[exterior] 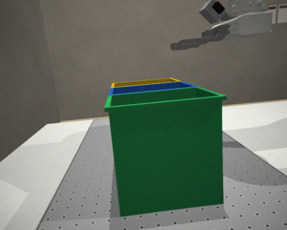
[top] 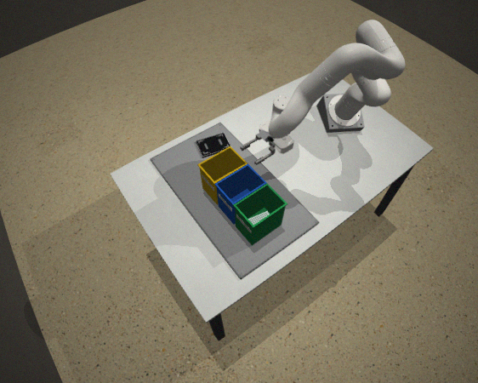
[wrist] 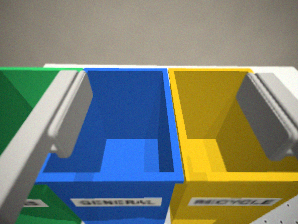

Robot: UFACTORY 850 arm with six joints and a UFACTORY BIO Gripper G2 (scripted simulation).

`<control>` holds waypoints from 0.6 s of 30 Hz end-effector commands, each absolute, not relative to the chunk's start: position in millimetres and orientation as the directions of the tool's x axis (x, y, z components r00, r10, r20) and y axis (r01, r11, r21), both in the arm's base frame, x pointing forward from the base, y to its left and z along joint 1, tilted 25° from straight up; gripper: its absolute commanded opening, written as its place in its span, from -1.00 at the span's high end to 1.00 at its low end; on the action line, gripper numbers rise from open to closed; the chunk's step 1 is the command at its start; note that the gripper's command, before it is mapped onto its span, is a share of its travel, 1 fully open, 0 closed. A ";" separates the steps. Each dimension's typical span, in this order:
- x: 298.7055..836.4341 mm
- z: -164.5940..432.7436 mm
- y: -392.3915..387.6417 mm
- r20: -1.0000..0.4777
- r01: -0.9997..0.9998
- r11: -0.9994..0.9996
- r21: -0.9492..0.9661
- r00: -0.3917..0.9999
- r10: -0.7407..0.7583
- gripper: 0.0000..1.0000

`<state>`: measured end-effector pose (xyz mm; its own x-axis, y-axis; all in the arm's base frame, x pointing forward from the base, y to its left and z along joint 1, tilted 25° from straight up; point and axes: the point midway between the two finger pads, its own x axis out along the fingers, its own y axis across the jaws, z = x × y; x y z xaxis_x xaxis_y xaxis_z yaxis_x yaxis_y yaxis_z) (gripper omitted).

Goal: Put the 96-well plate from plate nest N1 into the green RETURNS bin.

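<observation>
Plate (top: 259,218) lies inside the green bin (top: 269,225) (exterior: 166,153) (wrist: 14,100). Toward eight o'clock from above, the gripper (top: 249,155) (exterior: 172,46) (wrist: 170,115) reaches out, fingers spread, empty; labels read GENERAL (wrist: 116,202), RECYCLE (wrist: 235,202).

The 96-well plate (top: 259,218) lies in the RETURNS bin (top: 262,227) (exterior: 169,153) (wrist: 15,115), beside the GENERAL bin (top: 227,208) (wrist: 120,177); the RECYCLE bin (top: 209,187) (wrist: 240,177) (nearest the nest (top: 201,146)) stands beyond.

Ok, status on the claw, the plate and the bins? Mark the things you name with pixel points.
Claw (top: 258,155) open, nothing held, clear of bins. Well plate (top: 259,218) inside green bin (top: 262,227) (exterior: 169,153) (wrist: 15,82). All three bins upright. Nothing seen in the way.
</observation>
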<state>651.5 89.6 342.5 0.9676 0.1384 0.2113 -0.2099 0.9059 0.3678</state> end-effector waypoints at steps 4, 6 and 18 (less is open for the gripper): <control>643.4 338.1 61.1 0.215 -0.212 0.905 0.368 0.967 0.139 0.64; 640.7 336.3 51.7 0.215 -0.212 0.905 0.368 0.967 0.139 0.64; 629.3 328.8 13.2 0.215 -0.212 0.905 0.368 0.967 0.139 0.64</control>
